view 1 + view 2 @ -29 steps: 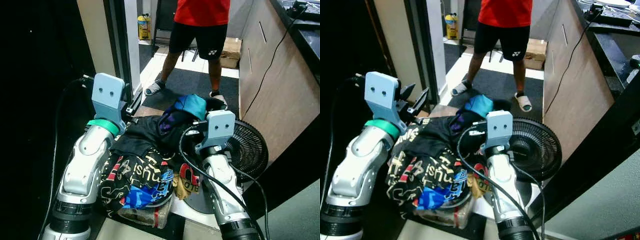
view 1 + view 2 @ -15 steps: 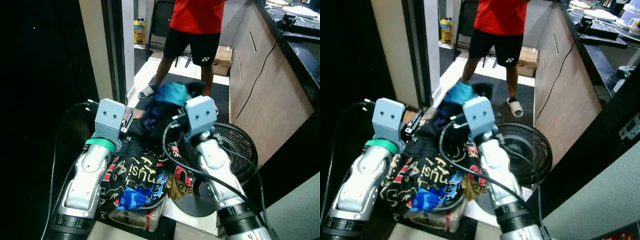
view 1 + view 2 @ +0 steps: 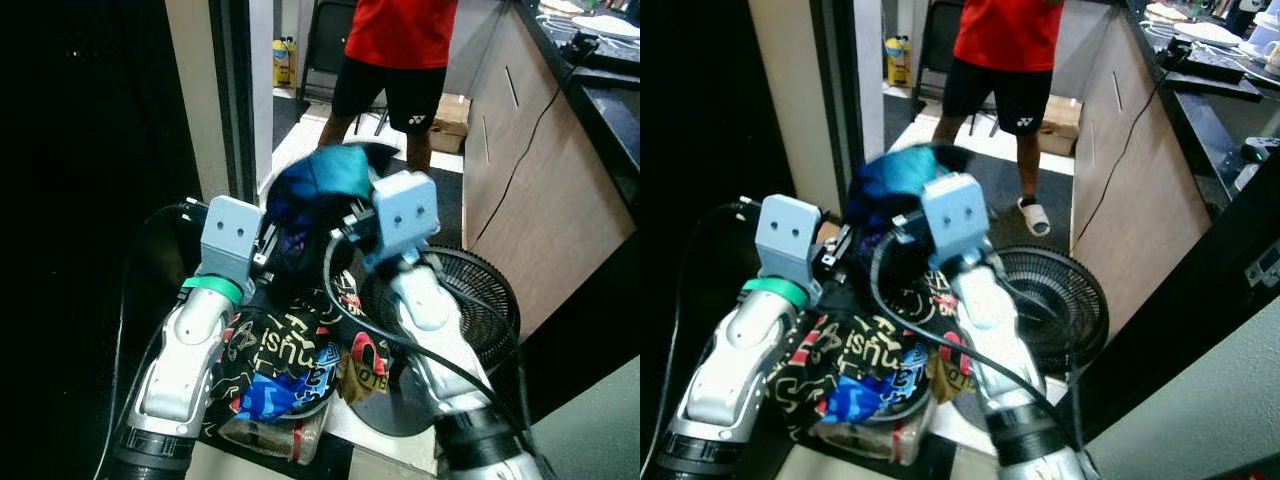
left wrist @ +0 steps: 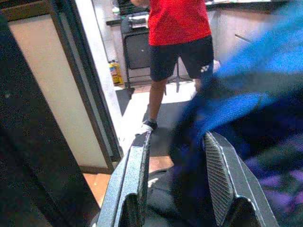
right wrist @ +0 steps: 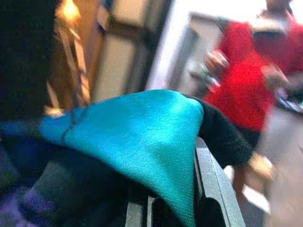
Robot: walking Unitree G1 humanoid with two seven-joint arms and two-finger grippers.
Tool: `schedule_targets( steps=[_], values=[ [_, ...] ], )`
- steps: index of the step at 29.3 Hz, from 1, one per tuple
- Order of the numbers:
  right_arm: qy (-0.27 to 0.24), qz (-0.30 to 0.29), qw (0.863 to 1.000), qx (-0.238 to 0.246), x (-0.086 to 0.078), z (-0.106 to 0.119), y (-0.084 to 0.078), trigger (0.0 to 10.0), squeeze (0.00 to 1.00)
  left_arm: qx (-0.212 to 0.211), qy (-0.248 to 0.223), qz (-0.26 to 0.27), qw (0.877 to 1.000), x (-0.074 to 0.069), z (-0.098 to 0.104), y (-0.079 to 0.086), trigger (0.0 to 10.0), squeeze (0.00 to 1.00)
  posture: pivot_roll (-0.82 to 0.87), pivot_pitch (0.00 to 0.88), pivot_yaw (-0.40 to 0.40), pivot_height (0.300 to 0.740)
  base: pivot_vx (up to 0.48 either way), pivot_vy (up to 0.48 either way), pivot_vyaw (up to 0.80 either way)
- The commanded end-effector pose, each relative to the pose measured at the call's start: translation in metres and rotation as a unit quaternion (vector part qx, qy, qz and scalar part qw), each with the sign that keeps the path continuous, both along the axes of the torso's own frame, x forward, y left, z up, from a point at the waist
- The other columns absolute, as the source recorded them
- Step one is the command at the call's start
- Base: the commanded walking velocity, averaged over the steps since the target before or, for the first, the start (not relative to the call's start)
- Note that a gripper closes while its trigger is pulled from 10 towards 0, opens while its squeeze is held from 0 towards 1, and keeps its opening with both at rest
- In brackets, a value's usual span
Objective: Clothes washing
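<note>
the right gripper point(image 5: 163, 208) is clamped on a teal and dark garment point(image 3: 325, 180), lifted above the heap of patterned clothes point(image 3: 285, 355) lying between the two arms. the left gripper point(image 4: 175, 189) sits just beside the raised cloth with its fingers point(image 4: 135, 179) parted, holding nothing. a floor fan point(image 3: 470, 310) stands at the heap's right edge. a person in a red shirt point(image 3: 400, 30) stands farther off, beside a wooden counter point(image 3: 520, 150)

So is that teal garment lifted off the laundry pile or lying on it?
Lifted. The right end effector grips the teal garment, raised above the laundry pile, though its dark lower folds trail down toward it.
</note>
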State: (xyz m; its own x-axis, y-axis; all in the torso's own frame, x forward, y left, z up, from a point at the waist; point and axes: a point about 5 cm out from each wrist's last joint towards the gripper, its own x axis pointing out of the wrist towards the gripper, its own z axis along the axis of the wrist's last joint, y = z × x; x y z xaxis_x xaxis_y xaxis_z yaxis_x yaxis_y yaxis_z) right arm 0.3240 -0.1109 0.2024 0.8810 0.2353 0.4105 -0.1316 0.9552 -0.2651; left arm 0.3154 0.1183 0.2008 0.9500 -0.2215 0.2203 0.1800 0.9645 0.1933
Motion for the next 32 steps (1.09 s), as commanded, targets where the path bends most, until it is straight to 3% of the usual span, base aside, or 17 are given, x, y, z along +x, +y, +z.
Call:
schedule_targets(
  steps=[1,2,3,6,7,8,10,12,23,26,32],
  values=[
    [-0.003,-0.020,1.000,0.012,0.001,0.002,-0.009,10.0,0.00,0.002,0.002,-0.015,1.000,0.000,-0.002,-0.006,10.0,0.00,0.11,0.000,0.010,0.740,0.000,0.000,0.00],
    [0.000,-0.035,0.999,0.008,0.001,0.000,-0.019,10.0,0.00,0.003,0.003,-0.018,1.000,0.000,-0.002,-0.008,10.0,0.00,0.11,0.000,0.010,0.740,0.000,0.000,0.00],
    [0.005,-0.072,0.997,0.008,-0.001,-0.003,-0.042,10.0,0.00,0.004,0.004,-0.021,1.000,0.002,-0.002,-0.008,10.0,0.00,0.09,0.000,0.032,0.740,0.000,0.000,0.00],
    [0.005,-0.072,0.997,0.008,-0.001,-0.003,-0.042,10.0,0.00,0.004,0.004,-0.021,1.000,0.002,-0.002,-0.008,10.0,0.00,0.09,0.000,0.032,0.740,0.000,0.000,0.00],
    [0.007,-0.103,0.995,0.004,-0.004,-0.004,-0.061,10.0,0.00,0.005,0.004,-0.023,1.000,0.004,-0.001,-0.008,10.0,0.00,0.09,0.000,0.039,0.740,0.000,0.000,0.00],
    [0.007,-0.103,0.995,0.004,-0.004,-0.004,-0.061,10.0,0.00,0.005,0.004,-0.023,1.000,0.004,-0.001,-0.008,10.0,0.00,0.09,0.000,0.039,0.740,0.000,0.000,0.00],
    [0.006,-0.141,0.990,0.004,-0.011,-0.004,-0.085,10.0,0.00,0.007,0.004,-0.025,1.000,0.009,0.001,-0.005,10.0,0.00,0.07,0.000,0.057,0.740,0.000,0.000,0.00],
    [0.005,-0.145,0.989,0.005,-0.013,-0.003,-0.087,10.0,0.00,0.008,0.004,-0.025,1.000,0.010,0.002,-0.004,10.0,0.00,0.07,0.000,0.057,0.740,0.000,0.000,0.00],
    [-0.003,-0.116,0.993,0.014,-0.013,0.000,-0.070,10.0,0.00,0.006,-0.005,-0.020,1.000,0.012,0.009,0.001,10.0,0.00,0.07,0.000,0.055,0.740,0.000,0.000,0.00],
    [0.010,-0.076,0.996,0.036,-0.006,-0.005,-0.043,10.0,0.00,0.002,-0.007,-0.018,1.000,0.011,0.009,0.001,10.0,0.00,0.09,0.000,0.045,0.740,0.000,0.000,0.00],
    [0.021,-0.056,0.997,0.040,-0.006,-0.011,-0.030,10.0,0.00,-0.004,-0.002,-0.008,1.000,0.010,0.007,0.005,10.0,0.00,0.10,0.000,0.042,0.740,0.000,0.000,0.00]
  ],
)
